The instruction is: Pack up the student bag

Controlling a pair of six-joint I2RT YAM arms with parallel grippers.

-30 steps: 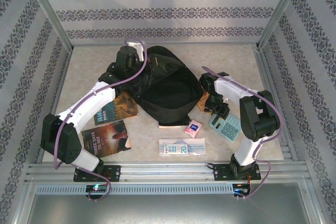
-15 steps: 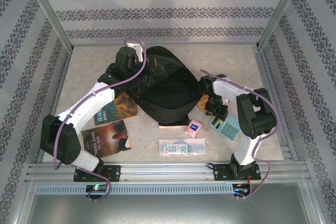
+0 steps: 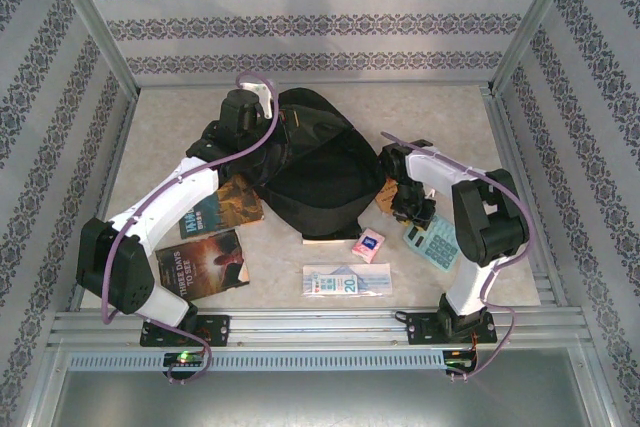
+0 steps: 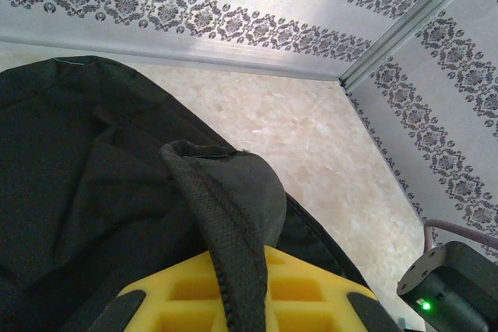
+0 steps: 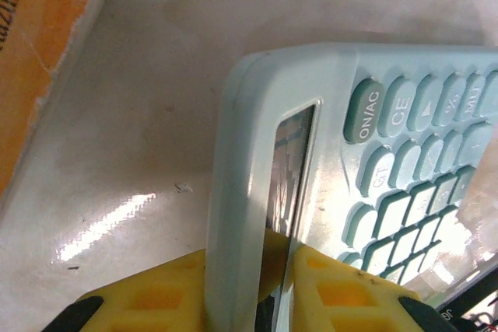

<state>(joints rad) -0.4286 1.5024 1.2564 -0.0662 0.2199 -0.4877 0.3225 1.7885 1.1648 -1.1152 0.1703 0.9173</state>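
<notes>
Since one second ago, the right gripper [image 3: 412,209] has been brought slightly closer to the pale teal plastic calculator [image 3: 435,245] and its jaws have been narrowed, while the left arm has been kept in place. In the right wrist view its yellow pads [image 5: 156,297] are seen on either side of the calculator at the display end, still closing, so the calculator is not yet gripped. Whether it is lifted off the beige marbled worktop [image 3: 420,112] cannot be told. An orange-covered book [image 5: 31,60] is seen just beside it. The large soft black fabric student bag [image 3: 320,172] is laid in the middle of the worktop, between the two arms. The left gripper [image 4: 241,301] is closed on a fold of the zipped edge of the student bag, at its far left side. Two books are laid beside the left arm: a teal and brown paperback [image 3: 222,207] and a dark brown paperback [image 3: 203,262]. A small pink packet [image 3: 369,244] and a flat clear pack with blue print [image 3: 345,280] are laid near the front edge, apart from the student bag.
</notes>
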